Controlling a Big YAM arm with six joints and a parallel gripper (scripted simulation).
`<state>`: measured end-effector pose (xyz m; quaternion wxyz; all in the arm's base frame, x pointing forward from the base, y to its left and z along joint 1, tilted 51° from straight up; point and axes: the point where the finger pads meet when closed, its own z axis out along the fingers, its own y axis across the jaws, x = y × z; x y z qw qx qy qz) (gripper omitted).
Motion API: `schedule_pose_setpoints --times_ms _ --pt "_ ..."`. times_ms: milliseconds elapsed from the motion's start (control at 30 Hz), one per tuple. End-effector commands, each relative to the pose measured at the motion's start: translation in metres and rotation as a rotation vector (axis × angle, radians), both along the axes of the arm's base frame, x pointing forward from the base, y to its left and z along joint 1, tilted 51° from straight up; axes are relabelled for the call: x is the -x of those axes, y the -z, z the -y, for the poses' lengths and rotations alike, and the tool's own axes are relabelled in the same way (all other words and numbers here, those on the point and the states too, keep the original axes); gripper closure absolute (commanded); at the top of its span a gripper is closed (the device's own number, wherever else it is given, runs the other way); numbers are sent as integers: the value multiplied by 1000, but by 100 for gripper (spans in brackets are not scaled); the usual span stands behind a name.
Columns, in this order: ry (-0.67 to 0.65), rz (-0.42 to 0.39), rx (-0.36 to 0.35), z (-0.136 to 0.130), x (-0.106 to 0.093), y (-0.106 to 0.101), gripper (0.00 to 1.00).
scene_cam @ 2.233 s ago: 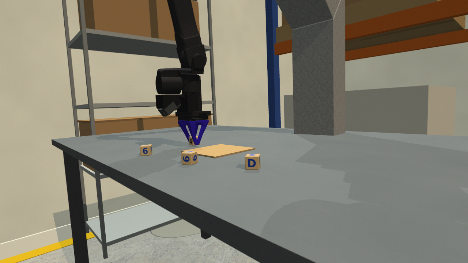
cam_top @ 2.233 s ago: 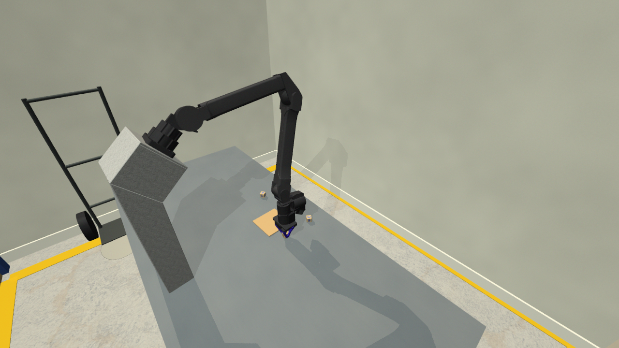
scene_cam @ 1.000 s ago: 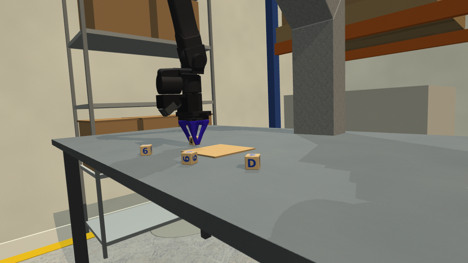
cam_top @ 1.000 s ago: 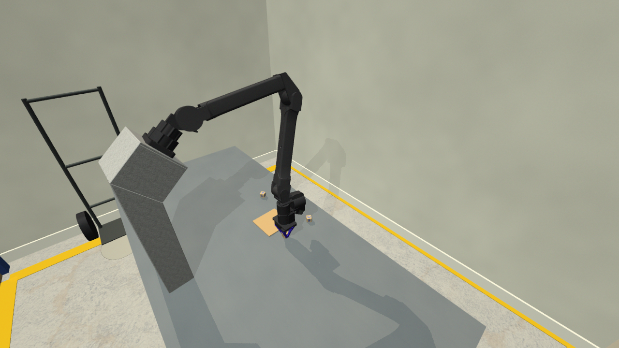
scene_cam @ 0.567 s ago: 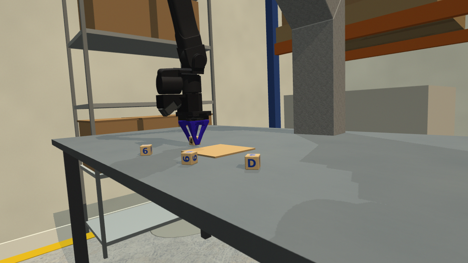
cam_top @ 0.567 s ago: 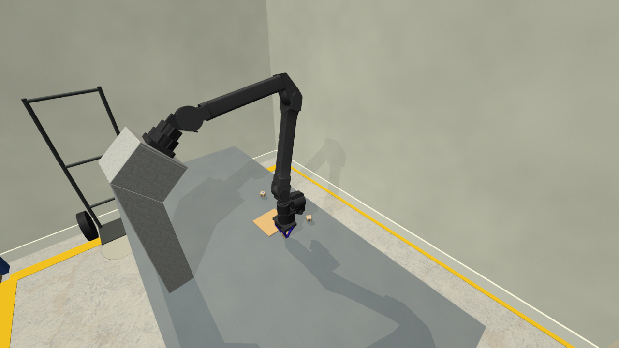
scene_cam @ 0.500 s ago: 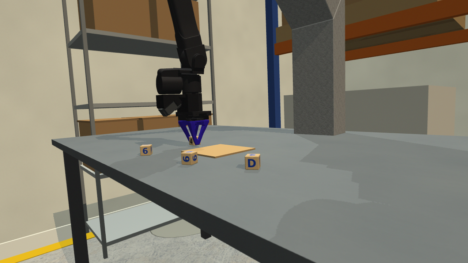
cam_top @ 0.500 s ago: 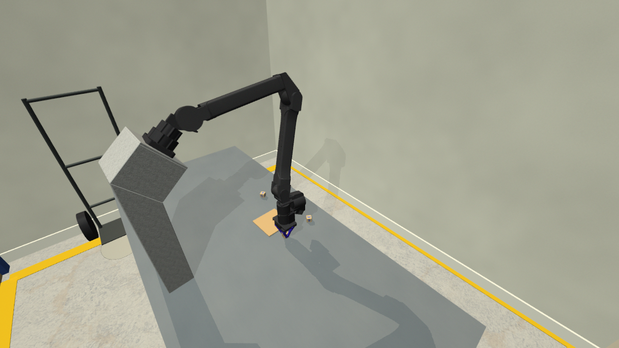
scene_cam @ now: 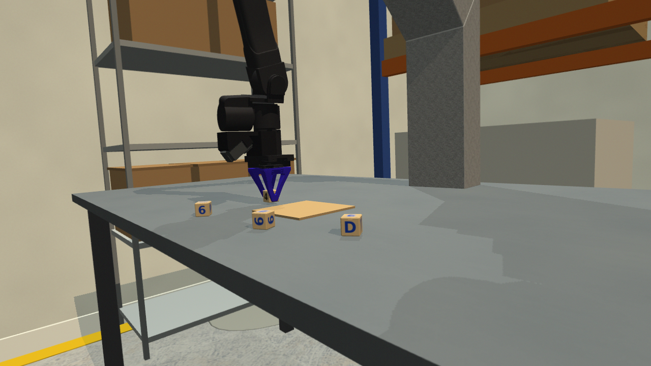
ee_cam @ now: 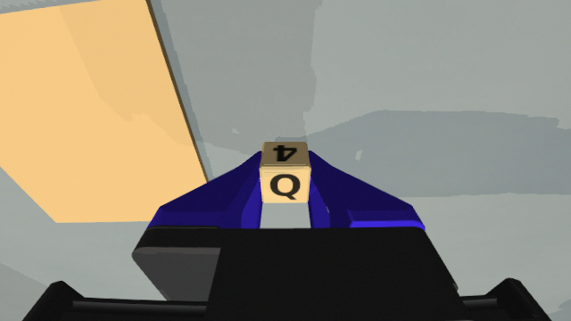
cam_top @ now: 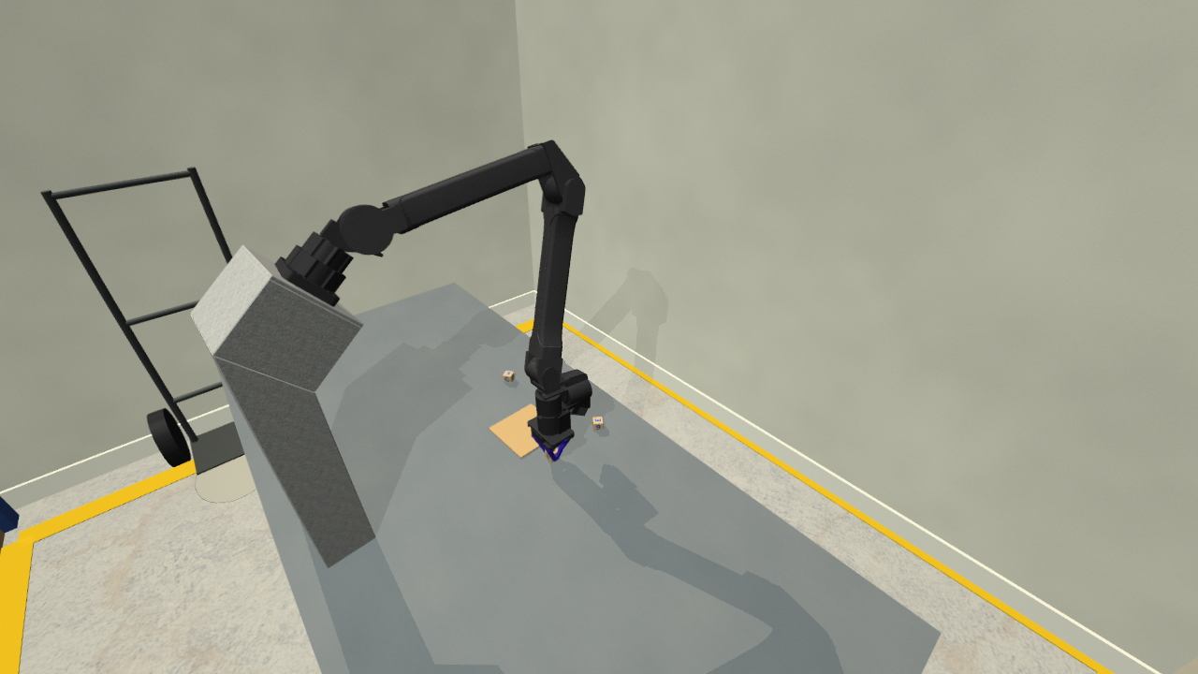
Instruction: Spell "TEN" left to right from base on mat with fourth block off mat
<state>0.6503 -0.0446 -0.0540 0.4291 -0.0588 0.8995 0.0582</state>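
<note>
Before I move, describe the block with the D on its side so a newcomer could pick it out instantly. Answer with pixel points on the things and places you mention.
Start at the grey table [cam_top: 469,562] [scene_cam: 523,236] [ee_cam: 446,67] and find the flat tan mat [cam_top: 512,430] [scene_cam: 309,209] [ee_cam: 89,111]. In the exterior view, the D block [cam_top: 508,376] [scene_cam: 351,226] sits off the mat, just in front of its right-hand part. It is the rightmost of the four blocks there, and the others show numbers towards that camera.

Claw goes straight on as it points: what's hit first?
Likely the table beside the mat, met by the block in the claw; remaining gap unclear.
</note>
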Motion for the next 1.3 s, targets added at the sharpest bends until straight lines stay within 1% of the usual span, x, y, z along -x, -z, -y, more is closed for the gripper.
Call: schedule_pose_setpoints --times_ms 0,133,400,433,633,1033,1067,1133,1167,1233,1267 --pt "-10 -9 -5 -11 3 8 78" --pt "-9 2 -4 -10 -3 5 78" --pt "-8 5 -6 -11 -5 4 78" --pt "-8 16 -4 -11 -7 -2 78" --pt "-8 7 -5 -11 -5 2 78" --pt "-8 7 -5 -11 -5 2 78" --pt "-8 7 -5 -11 -5 2 75" --pt "-8 7 -5 -11 -5 2 75" --pt "-8 7 -5 -11 -5 2 71" --pt "-8 7 -5 -11 -5 2 71" --pt "-8 7 -5 -11 -5 2 67"
